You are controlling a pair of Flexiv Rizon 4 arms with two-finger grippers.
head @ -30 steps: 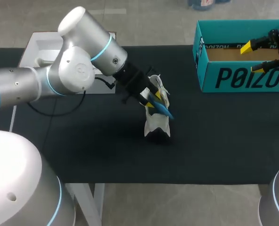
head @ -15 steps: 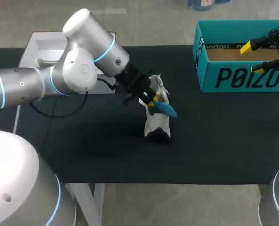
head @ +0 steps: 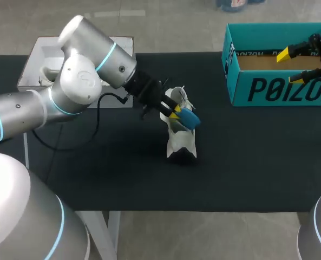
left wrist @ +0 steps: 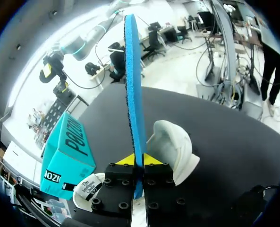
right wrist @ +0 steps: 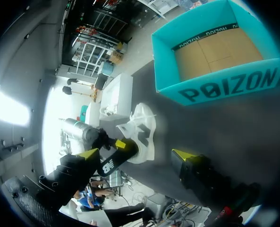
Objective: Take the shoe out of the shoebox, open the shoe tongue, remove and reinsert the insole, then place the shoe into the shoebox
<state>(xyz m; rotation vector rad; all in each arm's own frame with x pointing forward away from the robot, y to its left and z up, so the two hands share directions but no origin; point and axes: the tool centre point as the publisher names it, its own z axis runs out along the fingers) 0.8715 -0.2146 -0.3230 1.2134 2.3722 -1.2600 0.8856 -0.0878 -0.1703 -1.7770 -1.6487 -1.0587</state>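
Note:
A white shoe [head: 180,142] stands on the black table [head: 247,162], heel end down and opening up. My left gripper [head: 174,112] is shut on a blue insole [head: 189,118] just above the shoe's opening. In the left wrist view the insole [left wrist: 132,85] shows edge-on, pinched between the yellow tips of the gripper [left wrist: 139,160], with the shoe [left wrist: 173,146] right behind it. The teal shoebox [head: 279,89] stands at the back right with nothing inside. My right gripper [head: 293,66] hangs open over the box; its own view shows the shoe [right wrist: 142,125] and box [right wrist: 210,90] ahead.
A white tray-like stand [head: 46,59] sits at the table's back left edge, behind my left arm. A black cable [head: 103,100] loops from the left wrist over the table. Bare black tabletop stretches between the shoe and the shoebox and along the front.
My left gripper has shut on the blue insole. The left arm's elbow has shifted left. The right arm has not moved.

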